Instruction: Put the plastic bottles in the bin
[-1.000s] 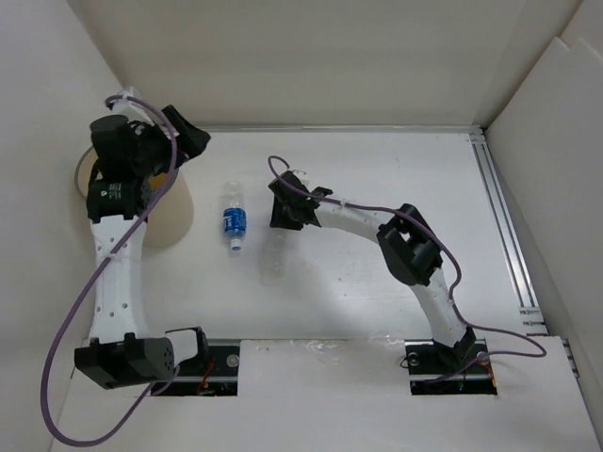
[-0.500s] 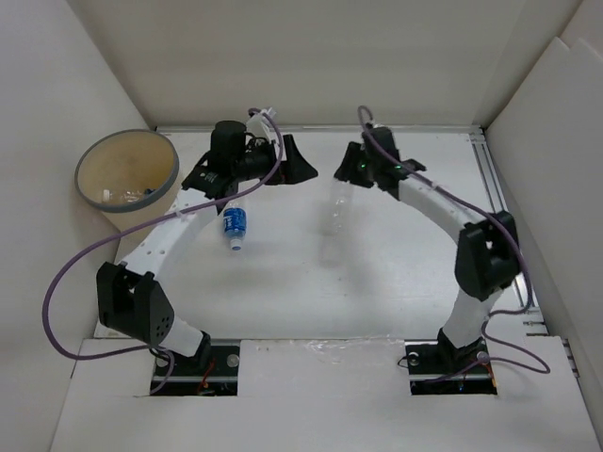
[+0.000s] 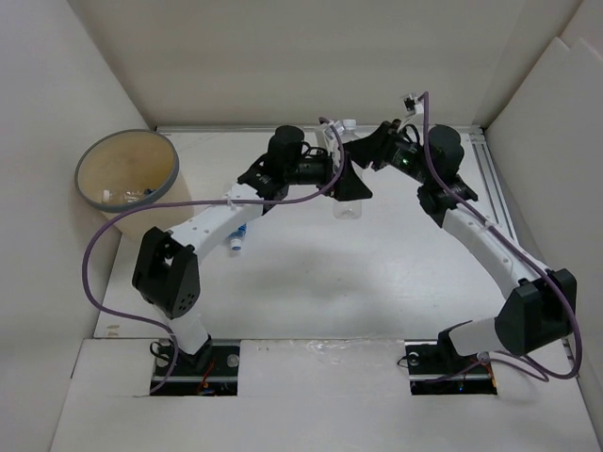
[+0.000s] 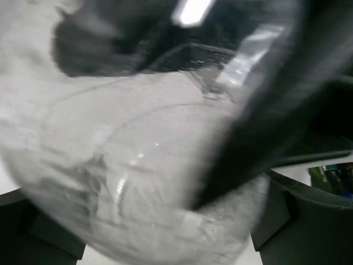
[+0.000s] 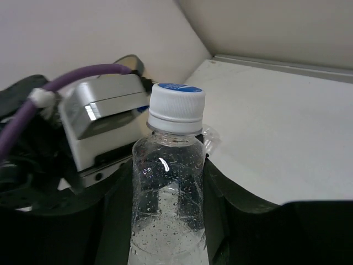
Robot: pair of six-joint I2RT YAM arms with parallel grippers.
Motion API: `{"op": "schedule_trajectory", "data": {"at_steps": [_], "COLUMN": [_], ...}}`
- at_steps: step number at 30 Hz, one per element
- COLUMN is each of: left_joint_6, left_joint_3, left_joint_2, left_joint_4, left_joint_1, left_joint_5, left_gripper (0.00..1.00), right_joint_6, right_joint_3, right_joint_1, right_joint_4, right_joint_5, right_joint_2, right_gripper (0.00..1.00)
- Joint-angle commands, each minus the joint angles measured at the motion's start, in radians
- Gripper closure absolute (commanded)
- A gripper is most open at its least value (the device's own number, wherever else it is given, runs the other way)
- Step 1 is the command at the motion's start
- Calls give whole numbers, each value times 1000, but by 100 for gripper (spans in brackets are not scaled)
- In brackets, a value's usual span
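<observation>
Far left: bin (image 3: 94,155), few bottles (image 3: 127,196) inside. Pinched in R gripper (image 5: 165,226), mid-air over rear-ctr table (image 3: 396,273): clear bottle (image 5: 168,182), white cap (image 5: 177,107) on. Pressed close to same bottle: L gripper (image 3: 353,181); spread wide, wrist view blurred. Lying on table, partly under L arm (image 3: 203,226): blue-label bottle (image 3: 236,235).

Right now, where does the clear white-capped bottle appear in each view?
Top external: clear bottle upper centre, where both arms meet.
Left wrist: bottle blurred, filling the frame.
Right wrist: bottle centre, upright.
Shared landmark: white cap, top external and right wrist.
</observation>
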Motion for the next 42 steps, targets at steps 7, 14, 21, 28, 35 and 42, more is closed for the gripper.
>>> {"op": "schedule_trajectory", "data": {"at_steps": [7,14,21,28,35,42], "left_joint_6": [-117,-72,-91,-109,-109,-118], "left_joint_3": [-4,166,343,257,102,122], "left_joint_2": [0,-35,-120,-212,-267,-295], "left_joint_4": [253,-49,-362,-482,-528,-637], "left_joint_1": [18,126,543,970,1030,1030], "left_joint_5": [114,-195,-481,-601,-743,-860], "left_gripper": [49,100,100,100,82,0], "right_joint_6": [66,18,-96,-130,-183,-197], "right_joint_3": [-33,-84,-110,-110,57,302], "right_joint_1": [-33,-108,-92,-1,144,295], "right_joint_4": [197,154,24,14,-117,-303], "right_joint_5": [-64,32,59,70,210,344], "right_joint_2": [-44,-67,-64,49,213,397], "right_gripper": [96,0,0,0,0,0]}}
